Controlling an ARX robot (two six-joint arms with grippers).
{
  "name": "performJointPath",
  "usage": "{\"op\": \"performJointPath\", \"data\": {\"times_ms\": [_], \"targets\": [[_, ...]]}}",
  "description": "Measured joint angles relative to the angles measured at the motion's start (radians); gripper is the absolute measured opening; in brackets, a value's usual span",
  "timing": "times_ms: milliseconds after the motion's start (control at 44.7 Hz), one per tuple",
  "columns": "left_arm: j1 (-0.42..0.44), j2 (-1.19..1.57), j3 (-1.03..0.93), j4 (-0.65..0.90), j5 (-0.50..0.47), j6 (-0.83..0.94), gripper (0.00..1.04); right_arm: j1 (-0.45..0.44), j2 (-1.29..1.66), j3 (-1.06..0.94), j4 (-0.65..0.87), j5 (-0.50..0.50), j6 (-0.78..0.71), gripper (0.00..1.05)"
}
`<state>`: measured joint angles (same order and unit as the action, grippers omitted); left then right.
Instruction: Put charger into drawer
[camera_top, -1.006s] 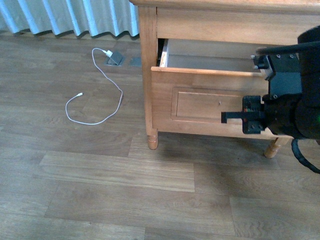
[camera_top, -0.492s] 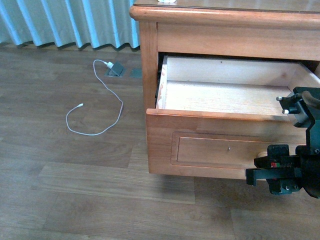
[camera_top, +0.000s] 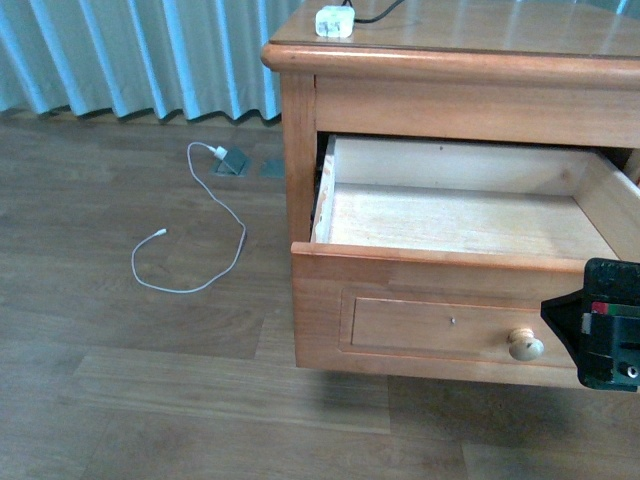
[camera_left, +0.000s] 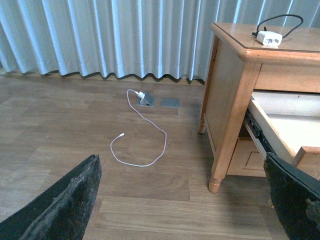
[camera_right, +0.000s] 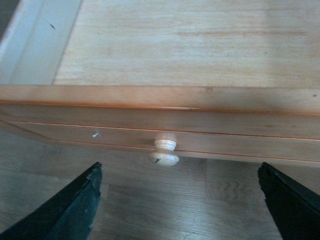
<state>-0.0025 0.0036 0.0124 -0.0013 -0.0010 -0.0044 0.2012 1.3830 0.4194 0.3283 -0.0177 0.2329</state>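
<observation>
- The right hand (camera_right: 178, 168) is seen with its fingers (camera_right: 75, 205) spread wide apart and nothing gripped; it is held just in front of the round knob (camera_right: 164, 152) of the drawer (camera_right: 165, 95), apart from it.
- The left hand (camera_left: 180, 162) is likewise spread open with nothing held, above the floor (camera_left: 60, 125) and well apart from the desk (camera_left: 225, 90).
- In the front view, the knob is found at about 4 o'clock, with the right hand's black body just beside it.
- The drawer stands open, and its pale wooden bottom is exposed.
- A thin white cable (camera_top: 190, 235) is looped on the floor at 9 o'clock, its plug end at a grey floor socket (camera_top: 233, 160).
- The charger (camera_top: 334, 21) is placed on top of the desk at 12 o'clock, near the front corner, above the drawer and not in it; a black cable (camera_top: 378, 12) is attached.
- A pale blue curtain (camera_top: 140, 50) is hung behind at 10 o'clock.
</observation>
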Motion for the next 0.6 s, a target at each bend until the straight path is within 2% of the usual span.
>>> {"op": "performJointPath", "data": {"times_ms": [45,112,313,469,603], "targets": [[0.000,0.000,0.000,0.000,0.000,0.000,0.99,-0.009,-0.047,0.000,-0.033,-0.014,0.004,0.98],[0.000,0.000,0.000,0.000,0.000,0.000,0.99,-0.031,-0.122,0.000,-0.083,-0.031,0.004,0.96],[0.000,0.000,0.000,0.000,0.000,0.000,0.99,-0.129,-0.326,0.002,-0.229,-0.117,0.004,0.96],[0.000,0.000,0.000,0.000,0.000,0.000,0.99,-0.224,-0.467,0.000,-0.238,-0.239,-0.010,0.96],[0.000,0.000,0.000,0.000,0.000,0.000,0.99,-0.318,-0.648,-0.027,-0.272,-0.398,-0.025,0.96]]}}
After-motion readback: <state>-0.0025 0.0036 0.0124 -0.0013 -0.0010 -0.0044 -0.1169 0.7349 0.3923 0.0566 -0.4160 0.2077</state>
